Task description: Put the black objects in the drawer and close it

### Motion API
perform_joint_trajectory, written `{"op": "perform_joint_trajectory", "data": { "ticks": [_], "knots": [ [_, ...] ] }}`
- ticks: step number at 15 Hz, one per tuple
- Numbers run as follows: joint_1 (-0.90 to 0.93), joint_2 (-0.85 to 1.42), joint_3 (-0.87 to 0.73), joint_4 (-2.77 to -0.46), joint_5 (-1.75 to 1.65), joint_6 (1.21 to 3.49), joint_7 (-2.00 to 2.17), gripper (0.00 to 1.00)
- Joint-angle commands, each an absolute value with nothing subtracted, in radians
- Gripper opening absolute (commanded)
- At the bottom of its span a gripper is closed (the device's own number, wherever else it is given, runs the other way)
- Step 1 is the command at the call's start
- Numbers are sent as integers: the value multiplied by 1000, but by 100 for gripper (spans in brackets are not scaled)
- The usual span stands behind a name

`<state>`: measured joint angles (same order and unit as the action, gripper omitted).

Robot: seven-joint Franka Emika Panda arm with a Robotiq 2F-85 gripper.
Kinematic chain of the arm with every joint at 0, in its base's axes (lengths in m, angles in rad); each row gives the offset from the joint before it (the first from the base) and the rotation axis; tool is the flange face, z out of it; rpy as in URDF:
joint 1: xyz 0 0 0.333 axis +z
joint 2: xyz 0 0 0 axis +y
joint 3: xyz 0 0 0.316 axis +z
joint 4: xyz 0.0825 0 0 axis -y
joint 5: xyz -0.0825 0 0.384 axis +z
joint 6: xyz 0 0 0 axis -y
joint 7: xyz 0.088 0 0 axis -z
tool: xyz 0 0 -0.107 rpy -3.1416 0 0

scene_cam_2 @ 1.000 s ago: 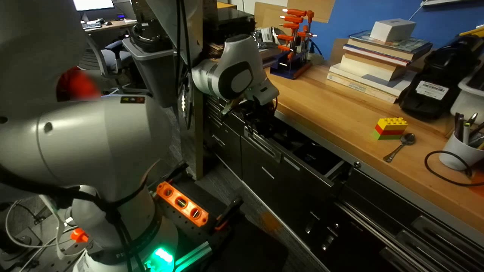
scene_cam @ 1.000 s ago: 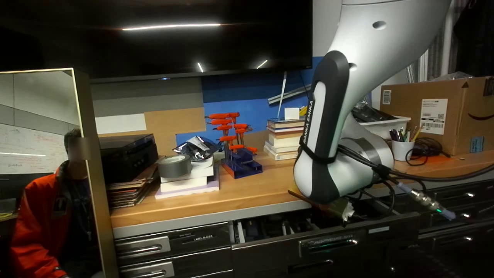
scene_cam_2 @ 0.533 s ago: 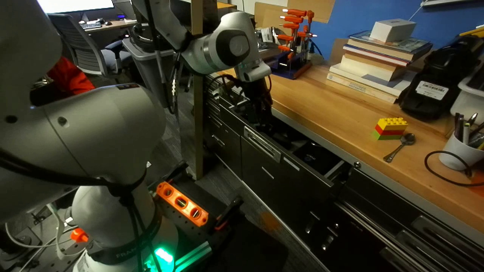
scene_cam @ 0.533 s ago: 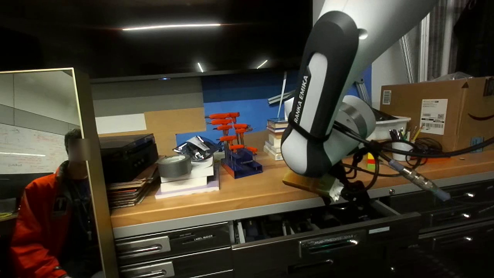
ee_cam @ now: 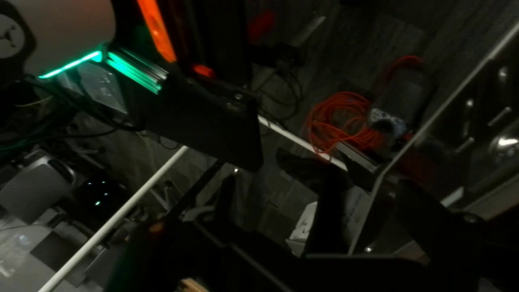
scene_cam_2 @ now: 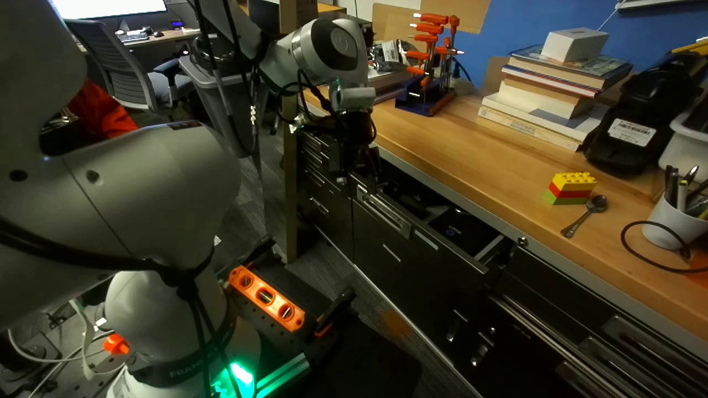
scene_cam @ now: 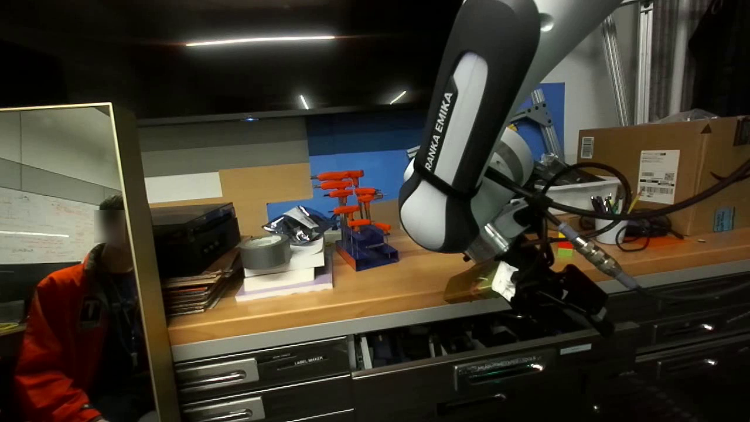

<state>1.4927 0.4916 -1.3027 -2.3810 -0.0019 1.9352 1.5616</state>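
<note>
Locating the jaws first, we find the gripper (scene_cam_2: pixel 358 178) with its fingers spread and nothing visible between them. The controlling relation is that of the jaws to the front of the open drawer (scene_cam: pixel 410 378). In an exterior view the jaws overlap its left part, just above the handle strip (scene_cam_2: pixel 383 211); in an exterior view the wrist assembly (scene_cam: pixel 545 281) overlaps its right part. We therefore judge that the front lies below the jaws and to their far side; contact or clearance we cannot tell. The front's long axis runs left to right along the workbench (scene_cam: pixel 375 293), so a closing push should travel far, square to that axis.

Dark items (scene_cam: pixel 384 346) and a flat black box (scene_cam_2: pixel 464 228) lie inside the drawer. We judge that the black objects are among the contents, though we cannot single them out; closing appears to be the remaining step.

We read the markings outward: the drawer's tag is blurred and seems to end in "TOOLS"; lettering on the flat black box is too small. The narrower drawer (scene_cam: pixel 281 369) to the left is marked "LABEL MAKER". The arm (scene_cam: pixel 469 129) shows "RANKA EMIKA", its first letter out of sight. Farther right, the barcode label (scene_cam_2: pixel 632 131) on the bulky black case (scene_cam_2: pixel 641 102) and the shipping label (scene_cam: pixel 659 170) on the cardboard box (scene_cam: pixel 691 158) cannot be read.
</note>
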Motion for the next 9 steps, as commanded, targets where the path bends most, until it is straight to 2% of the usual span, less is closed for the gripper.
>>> {"op": "perform_joint_trajectory", "data": {
  "ticks": [1,9],
  "knots": [
    [1296,409,-1127,-2357,-23,1846,1541,100],
    [679,482,-582,-2326,143,2032,1273,100]
  ]
}}
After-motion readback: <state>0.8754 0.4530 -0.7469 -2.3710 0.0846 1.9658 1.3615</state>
